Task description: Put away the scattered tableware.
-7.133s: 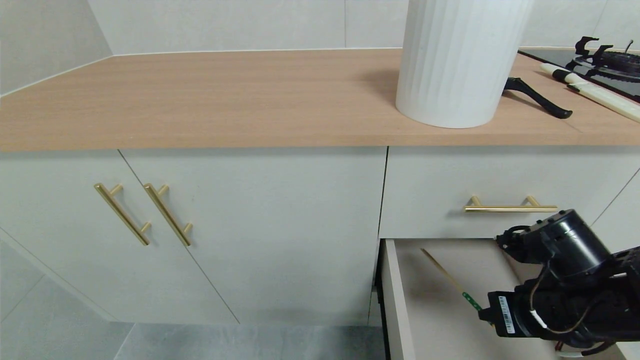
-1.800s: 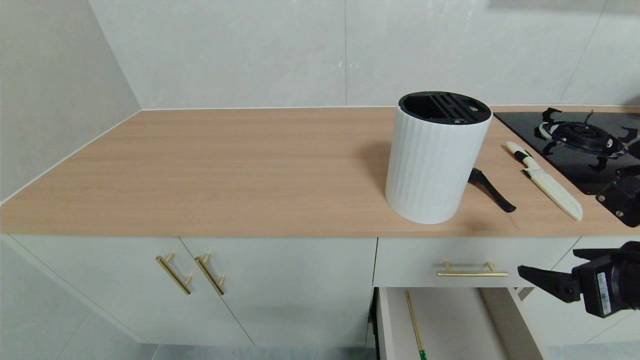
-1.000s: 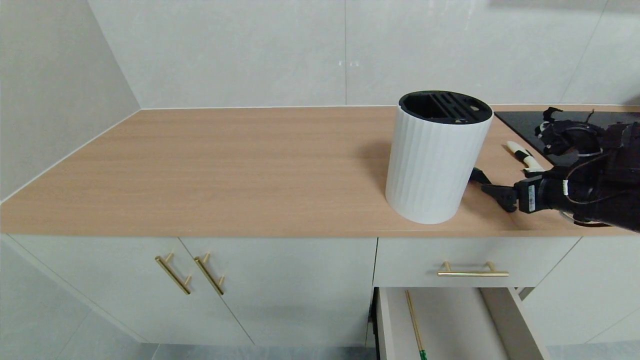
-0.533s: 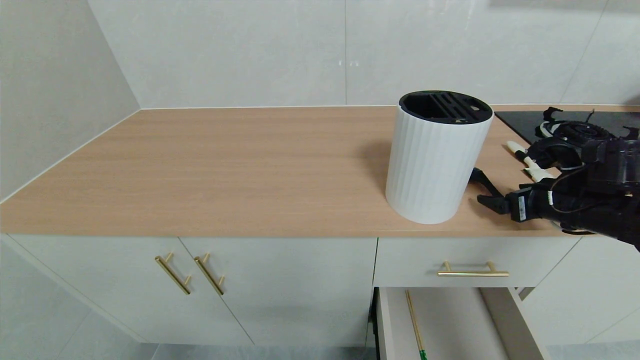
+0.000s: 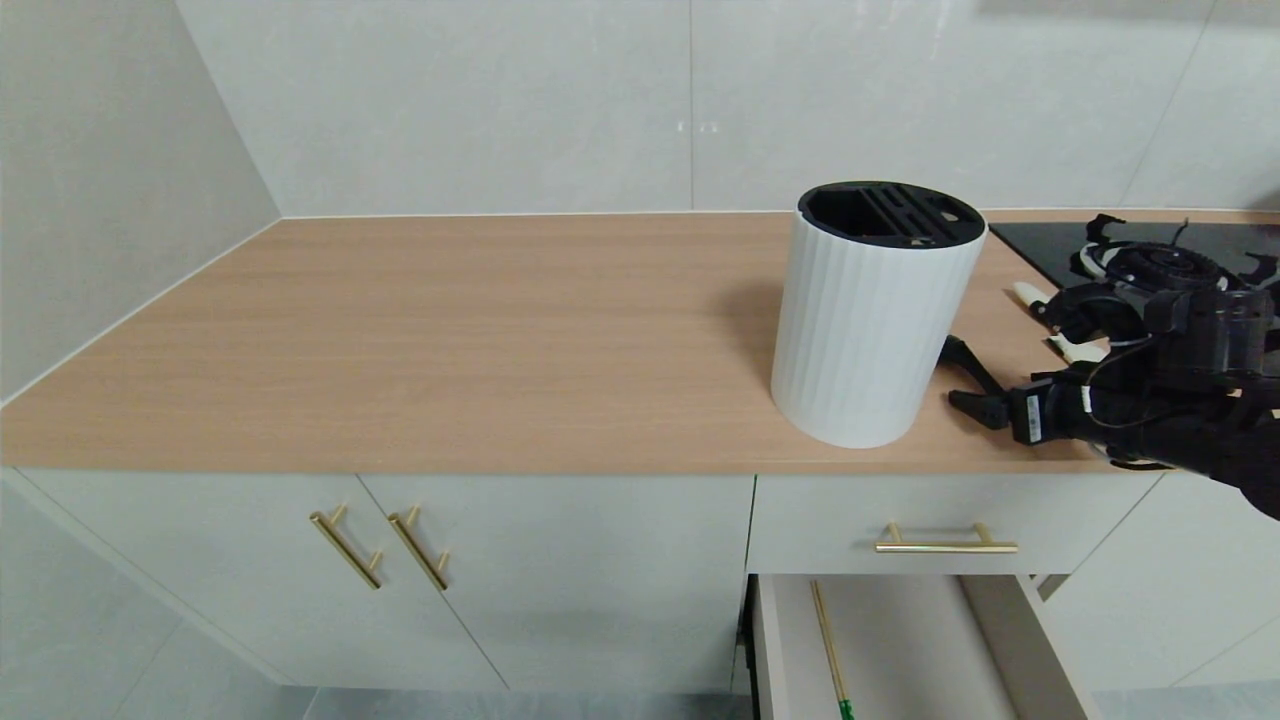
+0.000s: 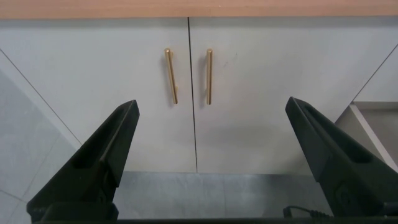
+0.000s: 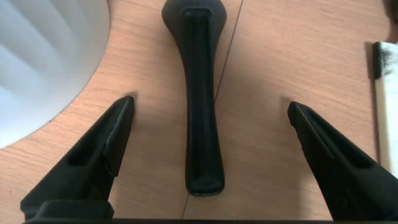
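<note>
Spread open at the near counter [image 5: 500,330] edge: right gripper [image 7: 209,106], jaws either side of black handle [image 7: 200,81] lying flat just right of white holder [image 5: 870,330]. Probably rigid, light, smooth; clamp mid-handle, squarely. Farther right: white knife [image 7: 387,137] beside stove [image 5: 1150,260].

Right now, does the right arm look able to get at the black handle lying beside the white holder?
Probably yes: its open end effector straddles the handle, with nothing between them; the holder stands close on one side but apart.
</note>
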